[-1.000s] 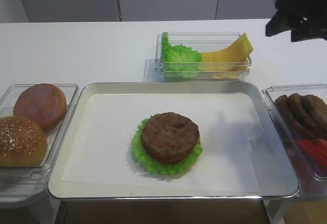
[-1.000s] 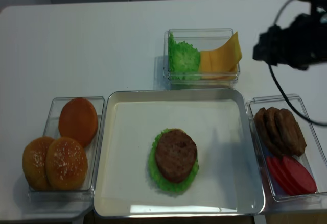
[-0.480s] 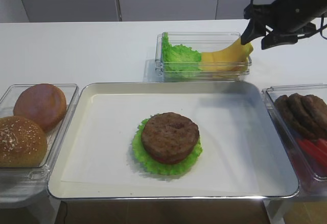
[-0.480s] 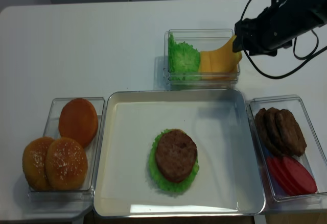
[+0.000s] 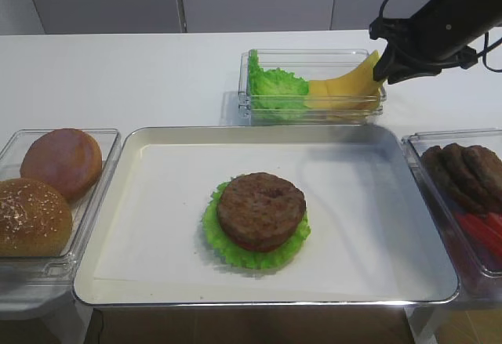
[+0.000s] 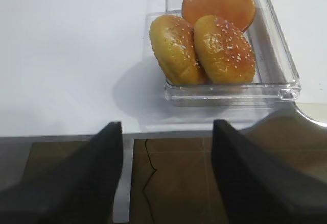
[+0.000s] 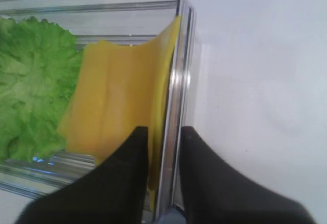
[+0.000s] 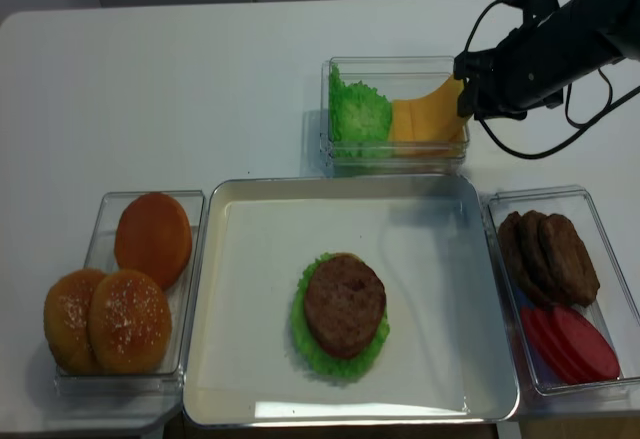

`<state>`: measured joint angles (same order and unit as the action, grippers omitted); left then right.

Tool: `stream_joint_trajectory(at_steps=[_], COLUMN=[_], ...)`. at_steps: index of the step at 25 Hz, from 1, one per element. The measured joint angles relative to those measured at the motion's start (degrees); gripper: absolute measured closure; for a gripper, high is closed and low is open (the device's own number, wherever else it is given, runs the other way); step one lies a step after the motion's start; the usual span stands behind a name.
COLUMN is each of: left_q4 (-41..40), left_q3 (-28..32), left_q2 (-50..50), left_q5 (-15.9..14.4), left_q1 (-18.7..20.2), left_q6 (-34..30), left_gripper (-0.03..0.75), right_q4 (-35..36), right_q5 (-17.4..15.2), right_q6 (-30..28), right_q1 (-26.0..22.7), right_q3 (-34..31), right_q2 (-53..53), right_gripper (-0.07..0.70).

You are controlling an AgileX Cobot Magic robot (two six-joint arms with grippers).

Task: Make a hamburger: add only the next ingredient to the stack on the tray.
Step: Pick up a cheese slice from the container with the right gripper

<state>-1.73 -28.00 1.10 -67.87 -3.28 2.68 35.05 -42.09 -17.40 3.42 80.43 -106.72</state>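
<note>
Right gripper [image 7: 162, 147]: nearly closed; you pinch the raised corner of the cheese [image 7: 115, 101], apparently with the box [image 7: 176, 40] wall. Cheese: leaning in the box beside lettuce [image 7: 30, 81]; looks light, floppy, tearable. Keep to that free corner. Destination: stack [image 5: 260, 217], tray [image 5: 392, 172].

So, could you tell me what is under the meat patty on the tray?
A ruffled lettuce leaf sticks out all round beneath the patty, on the tray's white paper. Anything between the two is barely visible.

R gripper [image 8: 466, 99] at cheese slice [image 8: 428, 114] (clear container [image 8: 395, 155]), tray [image 8: 260, 399] below.
</note>
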Motion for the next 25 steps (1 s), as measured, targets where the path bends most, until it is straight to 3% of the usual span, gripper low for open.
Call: stream_joint_trajectory(at_steps=[7,25], left_q4=[0.0,0.0], left_q3=[0.0,0.0], left_q2=[0.0,0.0], left_q5=[0.0,0.0], left_q1=[0.0,0.0], left_q6=[0.0,0.0], left_gripper=[0.304,0.304], right_q4=[1.5,3.0], right_q5=[-0.5,-1.6], right_q6=[-0.8,-2.2], right_q1=[0.0,0.0], right_q3=[0.0,0.0], right_q2=[0.0,3.3], right_gripper=[0.579,0.591])
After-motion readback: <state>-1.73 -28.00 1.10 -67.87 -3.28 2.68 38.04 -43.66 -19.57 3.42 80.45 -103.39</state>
